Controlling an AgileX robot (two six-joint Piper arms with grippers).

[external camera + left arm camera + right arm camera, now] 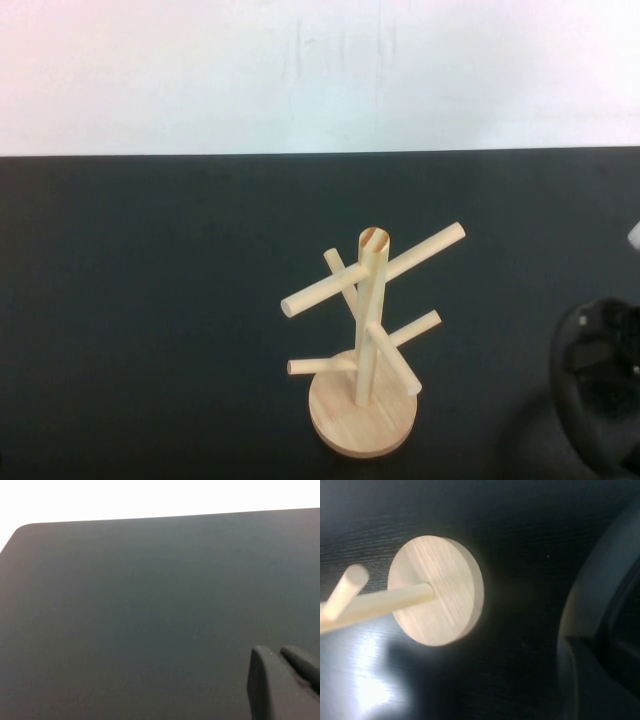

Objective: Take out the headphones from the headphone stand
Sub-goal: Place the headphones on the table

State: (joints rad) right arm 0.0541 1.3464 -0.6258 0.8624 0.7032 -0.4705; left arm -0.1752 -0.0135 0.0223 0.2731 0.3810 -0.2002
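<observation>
Showing only a dark finger edge low in its wrist view, the left end effector (280, 685) hangs over bare bench (150, 605); its fingers are closed. Right end effector: holding the headphones. Headphones (600, 395) are held up at the bench's right edge, well apart from the upright headphone stand (365, 350), pegs bare.

You are looking at a bare test bench, more lab than home: a matte black table (150, 300) set against a plain white wall (300, 70), with only a wooden headphone stand (365, 330) standing on it. The surroundings give you nothing more to name the place by.
</observation>
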